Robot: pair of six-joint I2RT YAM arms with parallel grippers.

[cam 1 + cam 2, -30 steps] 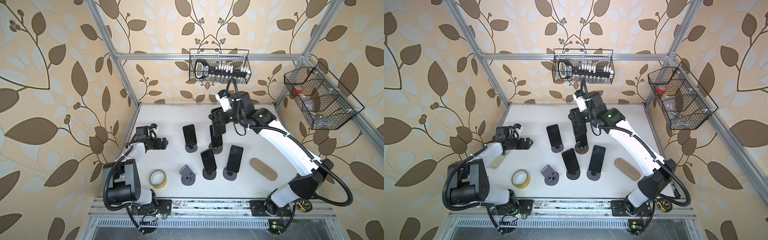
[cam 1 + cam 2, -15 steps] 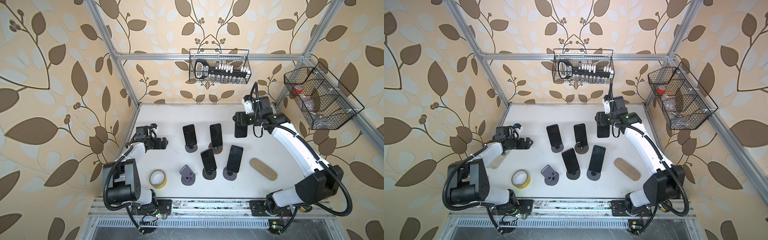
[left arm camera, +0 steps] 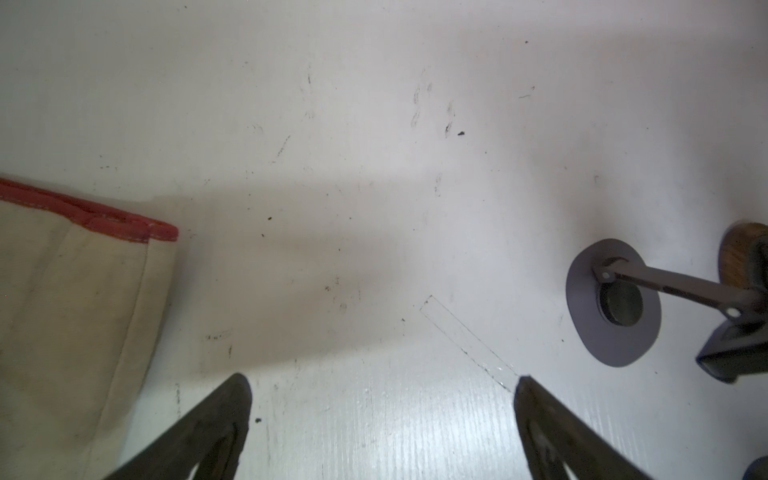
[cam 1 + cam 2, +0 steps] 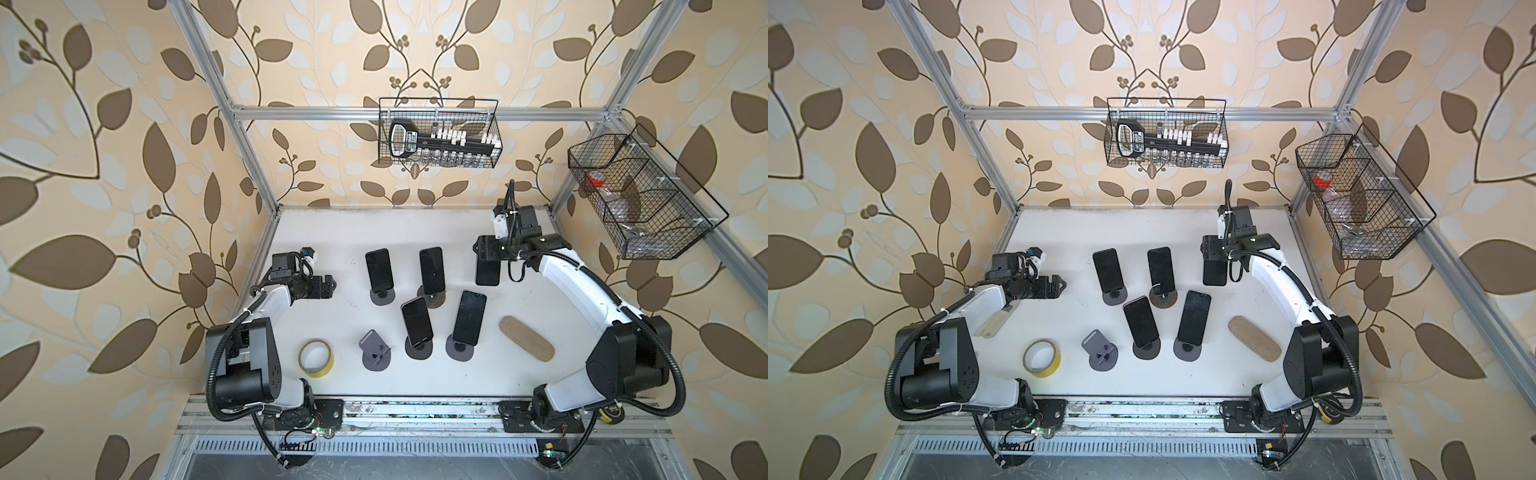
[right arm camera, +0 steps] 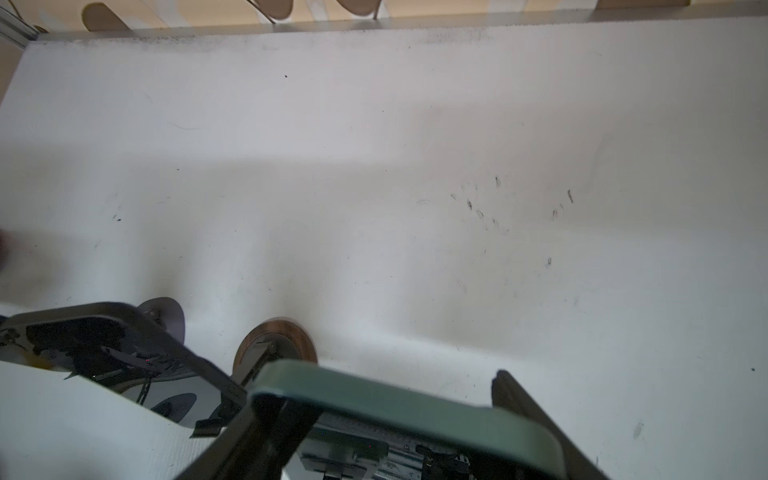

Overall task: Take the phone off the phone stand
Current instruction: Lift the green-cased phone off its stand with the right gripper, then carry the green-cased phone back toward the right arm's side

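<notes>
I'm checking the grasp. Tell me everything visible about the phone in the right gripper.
The phone is a flat dark slab with a black screen; the right wrist view shows a dull green edge, likely a case. The right gripper clamps one end across its width. It rests on no stand, right of the wooden-base stand in a top view.

No legible text or labels.

- Table (image 4: 374,226) lies bare along the back wall.
- Four propped phones (image 4: 431,270) crowd the middle, with narrow gaps between them.
- Right gripper (image 4: 487,262) with its phone (image 4: 487,276) blocks the back right.
- Tape (image 4: 316,356), empty stand (image 4: 375,353) and pad (image 4: 527,338) dot the front, well apart.
- Bare table between left gripper (image 4: 329,286) and the nearest propped phone.
</notes>
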